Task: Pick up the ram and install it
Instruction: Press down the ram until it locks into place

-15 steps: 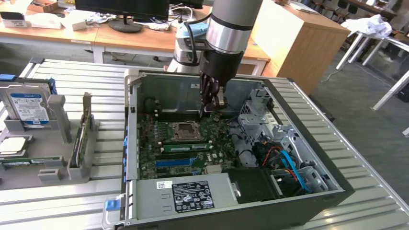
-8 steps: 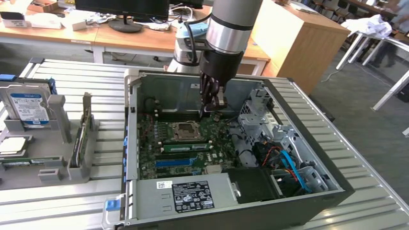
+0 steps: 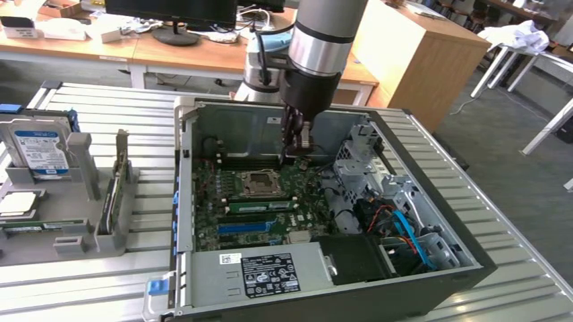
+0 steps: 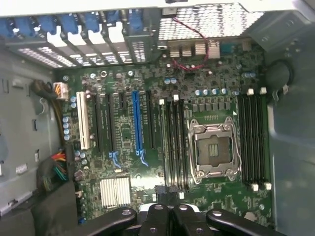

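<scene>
A grey floor (image 3: 528,201) spreads on the exterior view's right, beside a light wooden cabinet (image 3: 430,60). Behind stand wooden desks (image 3: 90,47) with a dark monitor (image 3: 170,13). A white-legged table (image 3: 537,67) stands at the far right.

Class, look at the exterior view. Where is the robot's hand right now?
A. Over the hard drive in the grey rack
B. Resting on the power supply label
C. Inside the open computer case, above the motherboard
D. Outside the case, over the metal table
C. The hand hangs inside the open case, just above the motherboard beside the CPU socket, far from the hard drive in its rack.
</scene>
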You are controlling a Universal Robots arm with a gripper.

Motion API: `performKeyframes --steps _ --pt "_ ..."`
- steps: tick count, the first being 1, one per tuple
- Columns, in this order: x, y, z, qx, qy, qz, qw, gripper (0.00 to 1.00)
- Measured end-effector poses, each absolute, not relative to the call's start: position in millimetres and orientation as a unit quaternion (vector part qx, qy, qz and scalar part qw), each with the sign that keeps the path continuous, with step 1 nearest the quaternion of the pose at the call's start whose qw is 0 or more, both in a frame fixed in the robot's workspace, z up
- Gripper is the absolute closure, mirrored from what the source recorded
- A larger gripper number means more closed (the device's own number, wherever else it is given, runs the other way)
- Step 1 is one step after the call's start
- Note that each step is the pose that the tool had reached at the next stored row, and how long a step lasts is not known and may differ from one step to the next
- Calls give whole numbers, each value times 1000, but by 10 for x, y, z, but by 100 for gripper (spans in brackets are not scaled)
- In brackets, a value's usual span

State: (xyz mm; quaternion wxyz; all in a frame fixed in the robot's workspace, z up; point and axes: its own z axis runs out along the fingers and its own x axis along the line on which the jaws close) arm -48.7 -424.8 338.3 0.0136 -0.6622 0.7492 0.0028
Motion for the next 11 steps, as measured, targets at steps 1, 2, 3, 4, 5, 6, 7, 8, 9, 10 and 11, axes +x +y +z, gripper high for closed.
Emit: performKeyframes --steps 1,2,3,4,5,6,7,8,9,10,11 --pt "-487 -4249 3382 -655 755 3 14 89" --pt "-487 -4249 3380 -648 761 3 14 89" --pt "-487 -4249 3379 -641 767 2 14 89" --pt "-487 -4249 3377 -634 773 2 14 89" --pt "-487 -4249 3375 -627 779 2 14 89" --pt "-487 -4249 3374 -620 784 2 14 89" --pt "-487 -4249 3372 -613 790 2 14 89" --pt "-487 -4249 3370 -606 796 2 14 89" --pt "-487 -4248 3369 -598 801 2 14 89" --pt "-487 -4249 3367 -591 806 1 14 89" --pt "-487 -4249 3366 -584 812 1 14 89"
